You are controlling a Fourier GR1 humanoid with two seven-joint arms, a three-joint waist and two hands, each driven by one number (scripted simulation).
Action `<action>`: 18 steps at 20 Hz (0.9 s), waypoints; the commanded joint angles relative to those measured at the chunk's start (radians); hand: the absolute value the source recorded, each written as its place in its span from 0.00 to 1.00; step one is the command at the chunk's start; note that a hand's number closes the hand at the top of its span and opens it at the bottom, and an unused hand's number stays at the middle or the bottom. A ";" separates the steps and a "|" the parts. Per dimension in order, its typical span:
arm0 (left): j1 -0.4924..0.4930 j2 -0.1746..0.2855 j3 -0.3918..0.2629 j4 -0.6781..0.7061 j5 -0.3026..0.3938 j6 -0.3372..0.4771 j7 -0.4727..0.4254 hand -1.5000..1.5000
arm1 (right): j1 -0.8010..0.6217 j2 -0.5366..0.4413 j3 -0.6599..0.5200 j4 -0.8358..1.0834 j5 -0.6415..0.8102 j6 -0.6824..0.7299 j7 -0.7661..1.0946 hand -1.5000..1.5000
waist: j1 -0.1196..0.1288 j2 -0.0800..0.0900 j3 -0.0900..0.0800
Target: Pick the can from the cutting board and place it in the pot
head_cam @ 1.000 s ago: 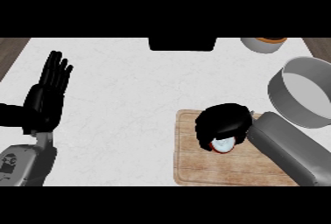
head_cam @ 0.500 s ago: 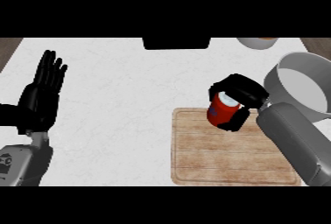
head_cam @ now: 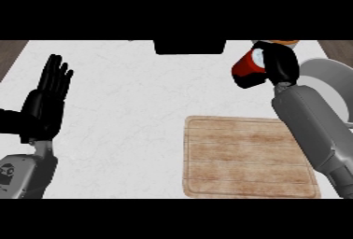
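- Fingers of the right hand (head_cam: 279,60) are curled round a red can (head_cam: 245,70), gripping it near the desk's far right.
- White desk (head_cam: 138,102) with faint marbling fills almost the whole view.
- Wooden cutting board (head_cam: 241,158), rectangular with a groove round its edge, lies flat on the desk at lower right, with nothing on its top.
- Grey right forearm (head_cam: 310,135) comes in from the lower right corner and crosses the board's right edge on its way up to the hand.
- Grey round pot (head_cam: 331,65) sits at the right edge of the view, partly cut off, beside the right hand.
- Left hand (head_cam: 41,109) rests at the left edge, open, black fingers (head_cam: 55,74) straight and pointing up, holding nothing.
- Dark boxy thing (head_cam: 189,46) sits at the desk's far edge, in the middle.
- Can is tilted, its pale top showing, held beyond the board's far edge and just left of the pot, not inside it.
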 commanded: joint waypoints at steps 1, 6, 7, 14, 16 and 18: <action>0.003 0.004 -0.002 0.007 0.002 -0.010 0.003 0.50 | -0.123 -0.001 -0.036 0.029 0.131 -0.160 0.347 1.00 | 0.014 -0.006 -0.001; 0.000 -0.013 -0.005 -0.004 0.002 -0.002 -0.003 0.50 | -0.215 0.007 0.028 0.068 0.380 -0.225 0.738 1.00 | 0.007 -0.004 0.003; 0.001 -0.012 -0.010 0.008 -0.006 -0.006 -0.013 0.50 | -0.239 0.016 0.040 0.062 0.423 -0.216 0.814 1.00 | 0.000 -0.002 0.004; 0.042 0.002 0.035 -0.012 0.014 -0.004 -0.004 0.50 | -0.172 -0.022 0.037 -0.118 0.547 -0.011 1.045 1.00 | -0.034 -0.009 0.009; 0.012 0.006 0.027 0.015 -0.001 -0.013 -0.008 0.50 | -0.099 -0.024 0.023 -0.171 0.549 0.006 1.050 1.00 | -0.036 0.000 0.010; 0.039 0.018 0.048 -0.021 0.014 -0.015 0.003 0.50 | -0.070 -0.104 -0.020 -0.251 0.514 0.088 1.002 1.00 | -0.035 -0.003 0.010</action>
